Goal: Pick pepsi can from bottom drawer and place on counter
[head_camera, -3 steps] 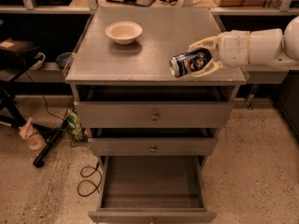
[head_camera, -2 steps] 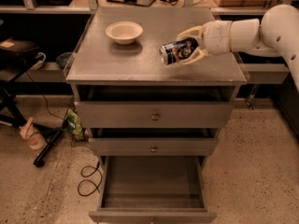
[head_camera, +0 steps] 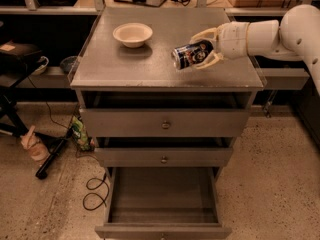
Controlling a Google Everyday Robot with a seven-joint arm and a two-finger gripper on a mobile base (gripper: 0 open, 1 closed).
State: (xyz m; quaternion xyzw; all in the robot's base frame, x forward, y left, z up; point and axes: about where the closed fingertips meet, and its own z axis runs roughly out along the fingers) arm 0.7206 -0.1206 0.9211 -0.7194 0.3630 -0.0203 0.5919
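Pepsi can [head_camera: 191, 56] hangs tilted on its side, silver top pointing left, over the right half of the counter [head_camera: 150, 73]. The gripper [head_camera: 200, 50] pinches it between both fingers, reaching in from the counter's right. A cream bowl [head_camera: 132, 34] sits on the counter's back left. Beneath the counter, the bottom drawer [head_camera: 162, 231] stands pulled open.

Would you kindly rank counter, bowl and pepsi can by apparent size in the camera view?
Grey speckled counter
then round white bowl and dark blue pepsi can look alike
end effector holds the can over the counter.
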